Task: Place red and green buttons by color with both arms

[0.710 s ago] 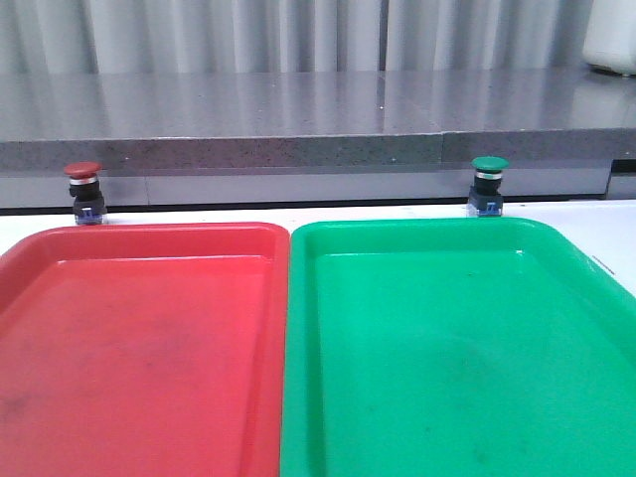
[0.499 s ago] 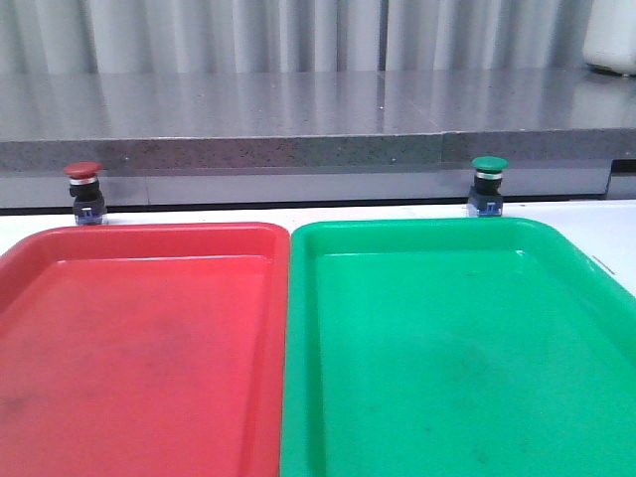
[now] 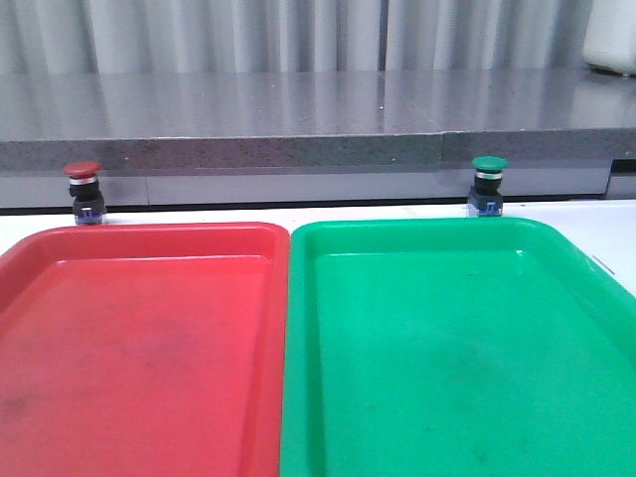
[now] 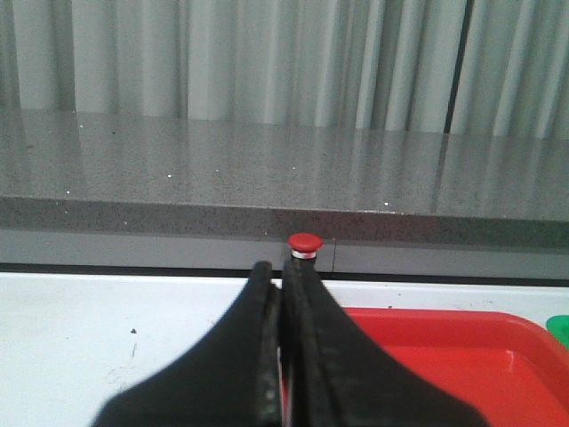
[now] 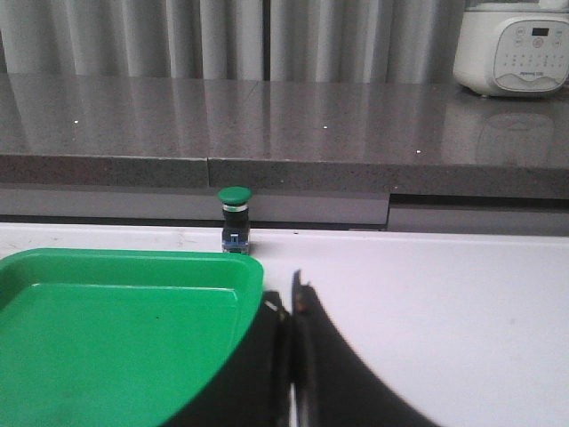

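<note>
The red button [image 3: 83, 192] stands upright on the white table behind the red tray's far left corner; its cap shows in the left wrist view [image 4: 305, 242], just past my fingertips. The green button [image 3: 488, 185] stands upright behind the green tray's far rim; it also shows in the right wrist view [image 5: 235, 218]. My left gripper [image 4: 282, 271] is shut and empty, short of the red button. My right gripper [image 5: 291, 298] is shut and empty, beside the green tray's corner, well short of the green button. Neither gripper shows in the front view.
A red tray [image 3: 40, 243] and a green tray [image 3: 417, 227] lie side by side on the white table. A grey stone ledge [image 3: 298, 149] runs close behind the buttons. A white appliance [image 5: 511, 49] stands on the ledge at the far right.
</note>
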Controlling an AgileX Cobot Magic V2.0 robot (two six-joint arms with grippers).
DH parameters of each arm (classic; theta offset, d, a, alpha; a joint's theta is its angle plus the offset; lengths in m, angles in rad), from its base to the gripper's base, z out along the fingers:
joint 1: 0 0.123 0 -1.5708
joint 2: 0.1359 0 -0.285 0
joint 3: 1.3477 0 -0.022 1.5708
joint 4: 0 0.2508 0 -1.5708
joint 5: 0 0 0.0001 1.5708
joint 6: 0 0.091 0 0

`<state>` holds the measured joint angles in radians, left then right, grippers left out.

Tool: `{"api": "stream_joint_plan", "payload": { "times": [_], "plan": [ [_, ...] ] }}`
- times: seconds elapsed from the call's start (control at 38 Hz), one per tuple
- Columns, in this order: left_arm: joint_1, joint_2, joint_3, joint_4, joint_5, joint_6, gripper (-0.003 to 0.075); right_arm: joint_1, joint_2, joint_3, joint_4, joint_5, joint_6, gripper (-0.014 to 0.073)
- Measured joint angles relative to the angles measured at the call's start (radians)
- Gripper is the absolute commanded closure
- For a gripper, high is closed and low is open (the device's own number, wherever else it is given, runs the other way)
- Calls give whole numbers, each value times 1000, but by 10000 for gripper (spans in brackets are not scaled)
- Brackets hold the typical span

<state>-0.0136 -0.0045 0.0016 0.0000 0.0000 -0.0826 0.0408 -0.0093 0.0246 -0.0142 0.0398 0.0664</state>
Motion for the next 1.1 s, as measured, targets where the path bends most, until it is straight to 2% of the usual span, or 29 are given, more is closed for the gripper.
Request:
{"api": "stream_joint_plan", "payload": {
  "times": [0.08, 0.21, 0.39, 0.5, 0.74, 0.81, 0.87, 0.89, 0.92, 0.97, 1.03, 1.05, 1.1],
  "plan": [
    [0, 0, -49, -14, 26, 0, 740, 0, 0, -57, 0, 37, 0, 701],
    [0, 16, -262, -15, 170, 0, 740, 0, 0, -245, 0, 176, -9, 701],
    [0, 225, -552, -18, 420, 0, 740, 0, 169, -489, 0, 334, -12, 701],
    [0, 336, -591, -18, 458, 0, 740, 0, 304, -553, 0, 413, -14, 701],
    [0, 484, -591, -18, 497, 0, 740, 0, 519, -556, 0, 446, -14, 699],
    [0, 513, -591, -18, 505, 0, 729, 0, 575, -556, 0, 446, -14, 659],
    [0, 529, -591, -13, 505, 0, 657, 0, 597, -556, 0, 446, -14, 547],
    [0, 536, -591, -8, 505, 0, 585, 0, 606, -556, 0, 446, -14, 472],
    [0, 540, -591, -6, 505, 0, 512, 0, 615, -556, 0, 446, -14, 353],
    [0, 546, -591, 0, 505, 0, 330, 0, 626, -556, 0, 446, -14, 189],
    [0, 550, -591, 0, 505, 0, 180, 0, 631, -556, 0, 446, -17, 99],
    [0, 554, -591, 0, 503, 0, 149, 0, 632, -556, 0, 446, -17, 83],
    [0, 563, -591, 0, 495, 0, 139, 0, 633, -556, 0, 446, -17, 84]
  ]
}}
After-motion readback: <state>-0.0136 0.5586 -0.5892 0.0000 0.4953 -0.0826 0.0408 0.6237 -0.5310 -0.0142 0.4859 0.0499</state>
